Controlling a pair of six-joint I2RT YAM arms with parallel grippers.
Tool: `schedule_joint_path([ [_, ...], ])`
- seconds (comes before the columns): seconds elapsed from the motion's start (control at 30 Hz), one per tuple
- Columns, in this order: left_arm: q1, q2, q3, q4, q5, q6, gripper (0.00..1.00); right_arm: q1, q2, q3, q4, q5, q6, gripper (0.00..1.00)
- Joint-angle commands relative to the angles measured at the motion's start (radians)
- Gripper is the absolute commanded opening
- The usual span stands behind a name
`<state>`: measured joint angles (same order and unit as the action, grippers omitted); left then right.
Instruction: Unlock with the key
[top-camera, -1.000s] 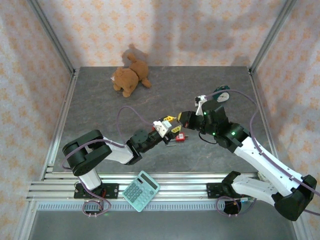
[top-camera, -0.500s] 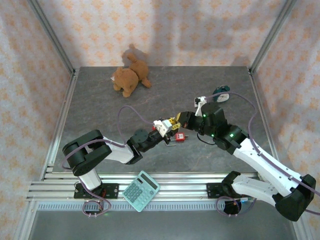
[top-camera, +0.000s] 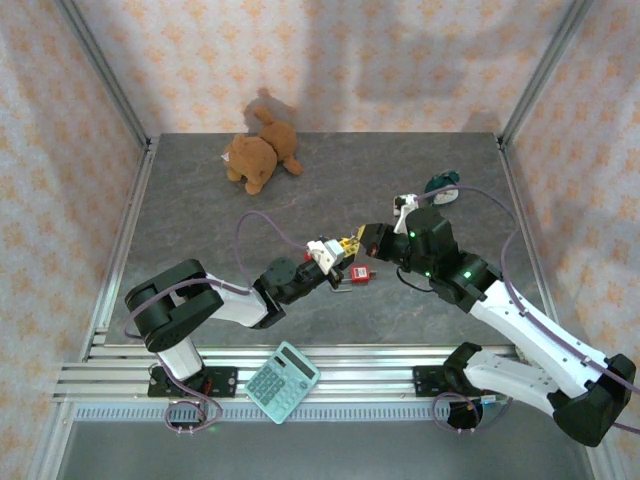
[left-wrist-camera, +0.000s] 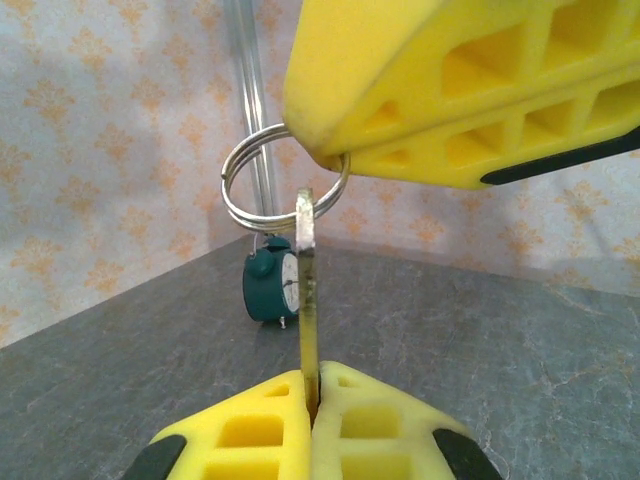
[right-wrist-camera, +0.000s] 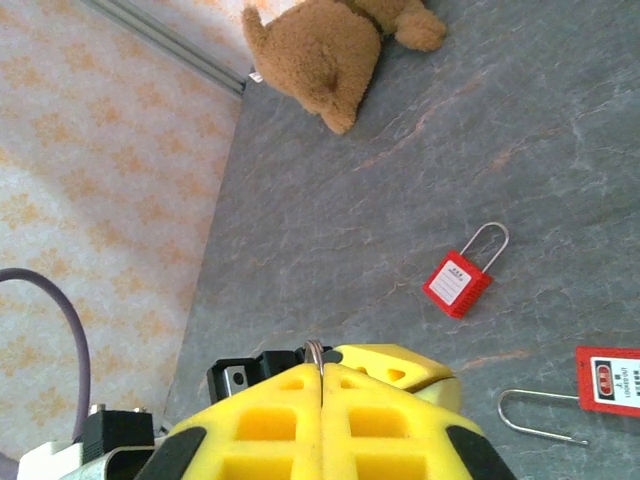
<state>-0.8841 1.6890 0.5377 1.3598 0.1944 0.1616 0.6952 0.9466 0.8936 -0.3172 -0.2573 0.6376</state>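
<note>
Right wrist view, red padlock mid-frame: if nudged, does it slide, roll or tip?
Padlock lies flat on its broad face, so it probably slides, not rolls or tips. Its thin shackle sticks out one end; a push there likely spins it. The table looks matte and textured, so expect some drag.

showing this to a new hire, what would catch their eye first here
Two yellow pincers meeting above the table: the left pincer pinches a key while the right pincer clamps its key ring. Next, a red padlock lying close by them, and a brown teddy bear at the far edge.
</note>
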Motion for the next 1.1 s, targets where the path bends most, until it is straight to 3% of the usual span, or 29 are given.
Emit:
schedule_joint_path([
  [0.0,-0.003,-0.025,-0.002,0.050,0.041,0.000,0.00,0.003,-0.024,0.002,-0.041,0.094,-0.034,0.00],
  [0.2,0.005,-0.040,-0.023,0.051,0.071,-0.031,0.00,-0.010,-0.020,-0.014,-0.074,0.138,-0.071,0.00],
  [0.8,0.065,-0.078,-0.030,-0.008,0.166,-0.104,0.00,-0.019,0.009,-0.025,-0.049,0.092,-0.098,0.00],
  [0.97,0.076,-0.110,-0.044,-0.069,0.167,-0.137,0.00,-0.046,0.015,0.024,-0.057,0.074,-0.153,0.19],
  [1.07,0.106,-0.171,-0.033,-0.214,0.179,-0.193,0.00,-0.072,-0.005,0.022,-0.030,0.080,-0.206,0.24],
])
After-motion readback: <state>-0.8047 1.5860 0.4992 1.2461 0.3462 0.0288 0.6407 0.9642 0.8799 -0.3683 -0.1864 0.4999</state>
